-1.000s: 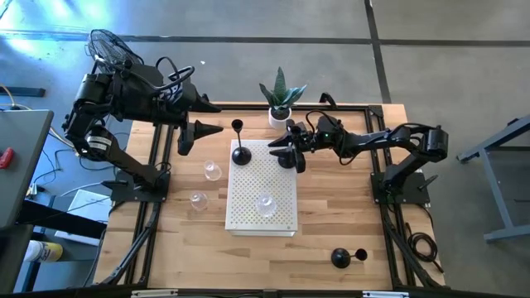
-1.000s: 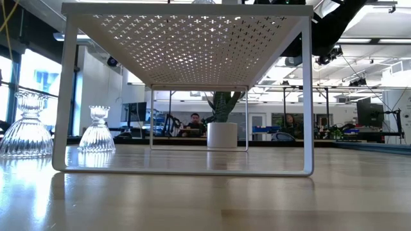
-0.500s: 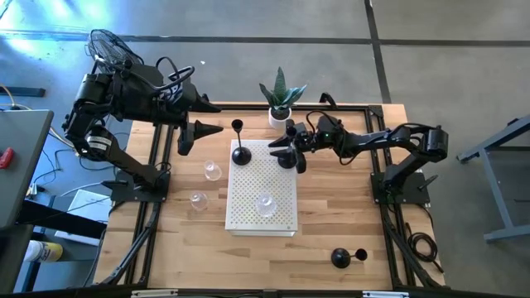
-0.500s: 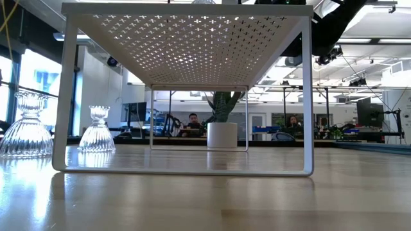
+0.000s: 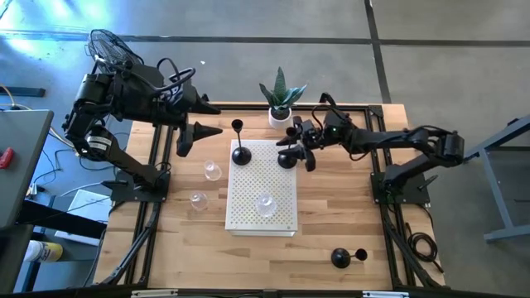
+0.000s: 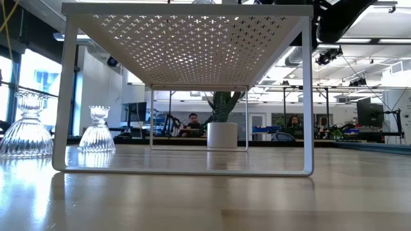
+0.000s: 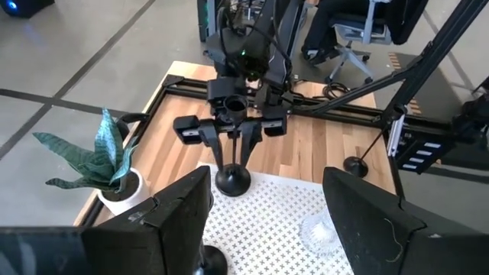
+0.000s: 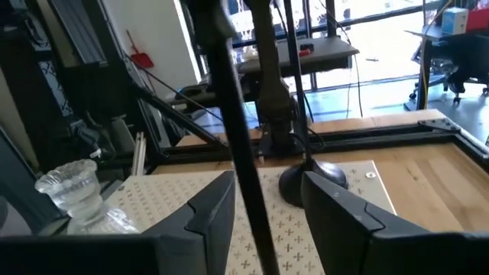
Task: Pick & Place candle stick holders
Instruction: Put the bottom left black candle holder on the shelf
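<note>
The black candle stick holder stood released on the white rack, frame centre; the right gripper, jaws open, had drawn back; left gripper jaws open.

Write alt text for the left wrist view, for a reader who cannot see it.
The right gripper, fingers apart, straddles the thin stem of a black domed-base candle holder standing on a white perforated metal shelf. A clear glass holder sits nearby on the shelf, a green plant in a white pot stands beside it, and the left gripper's own dark fingers fill the foreground.
</note>
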Motion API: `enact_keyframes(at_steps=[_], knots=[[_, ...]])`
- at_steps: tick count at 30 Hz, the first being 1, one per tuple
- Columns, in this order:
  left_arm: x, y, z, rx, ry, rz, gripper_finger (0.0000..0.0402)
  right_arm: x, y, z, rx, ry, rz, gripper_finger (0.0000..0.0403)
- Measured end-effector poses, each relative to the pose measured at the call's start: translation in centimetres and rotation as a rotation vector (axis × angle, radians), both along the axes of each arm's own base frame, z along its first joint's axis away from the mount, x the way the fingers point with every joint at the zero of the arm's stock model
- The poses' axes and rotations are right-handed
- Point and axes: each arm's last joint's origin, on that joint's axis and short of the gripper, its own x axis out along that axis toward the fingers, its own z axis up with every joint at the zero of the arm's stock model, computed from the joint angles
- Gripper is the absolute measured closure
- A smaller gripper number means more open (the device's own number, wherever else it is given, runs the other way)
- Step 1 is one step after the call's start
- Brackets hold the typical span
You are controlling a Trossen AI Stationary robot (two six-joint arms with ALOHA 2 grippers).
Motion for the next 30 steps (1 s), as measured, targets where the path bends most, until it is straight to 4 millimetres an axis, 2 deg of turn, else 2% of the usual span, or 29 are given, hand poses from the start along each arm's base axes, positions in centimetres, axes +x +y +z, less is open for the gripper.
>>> enact_keyframes(at_steps=[4, 13, 30], knots=[[-0.01, 0.0, -0.02, 0.022, 0.005, -0.01, 0.0152, -0.35, 0.13, 0.61, -0.006, -0.017, 0.003, 0.0258], [-0.01, 0.0, -0.02, 0.031, 0.006, -0.013, 0.0152, -0.4, 0.15, 0.41, 0.003, 0.008, 0.003, 0.0258], [-0.08, 0.0, -0.14, 0.026, 0.02, -0.013, 0.0152, -0.49, 0.06, 0.55, -0.084, -0.018, 0.0, 0.0258]])
